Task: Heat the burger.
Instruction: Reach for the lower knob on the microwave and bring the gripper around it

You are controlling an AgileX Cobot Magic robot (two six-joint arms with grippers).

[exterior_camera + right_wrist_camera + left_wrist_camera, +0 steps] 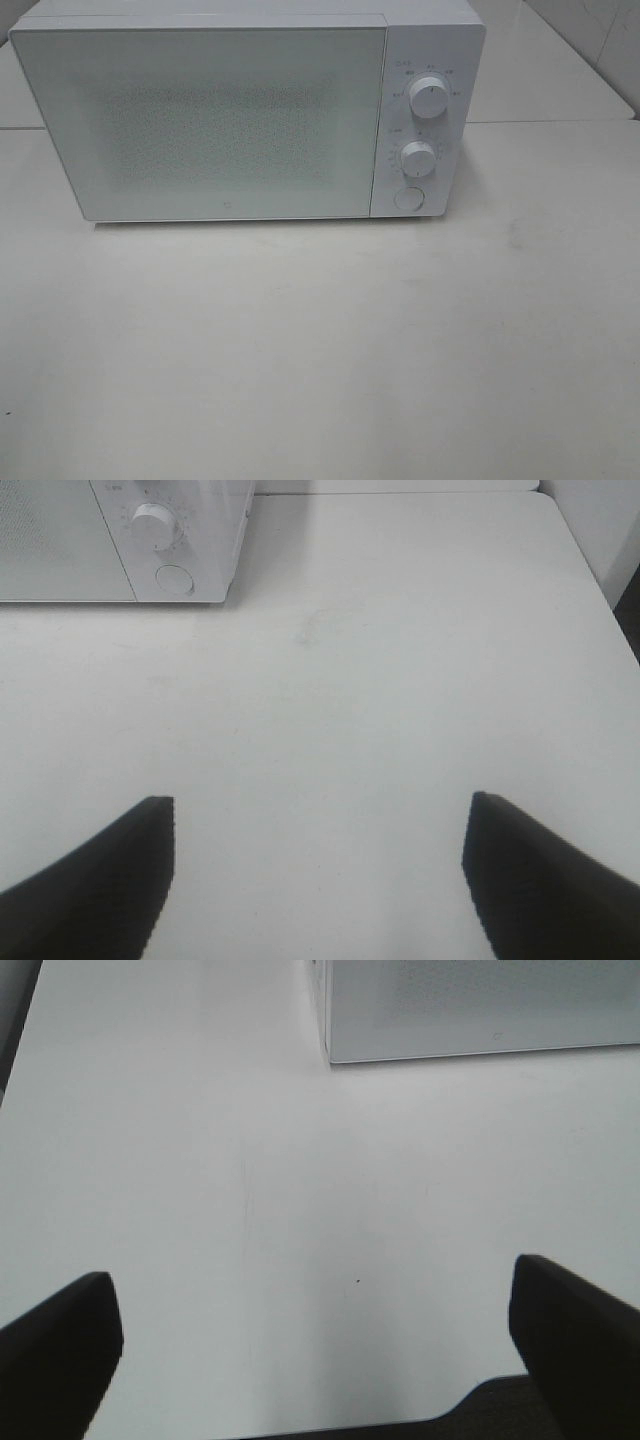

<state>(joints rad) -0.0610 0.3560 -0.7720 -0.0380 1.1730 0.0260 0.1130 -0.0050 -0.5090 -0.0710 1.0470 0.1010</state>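
Nearest my wrist cameras are the dark fingers (60, 1350) of the left gripper (312, 1295), spread wide over the bare table (300, 1160) with nothing between them. The right gripper (318, 815) likewise stands open and empty. Beyond them sits the white microwave (230, 120) with its door (200, 120) shut, and on its right panel an upper knob (430, 96), a lower knob (418, 157) and a round button (408, 198). The burger shows in none of my views (not on the table, not in either gripper), so I cannot give its heading or long axis. I judge it is either behind that speckled door or out of frame. If it is inside, the step in hand is setting the heat. The right gripper would need to close squarely on a knob and turn it without shoving the oven back.
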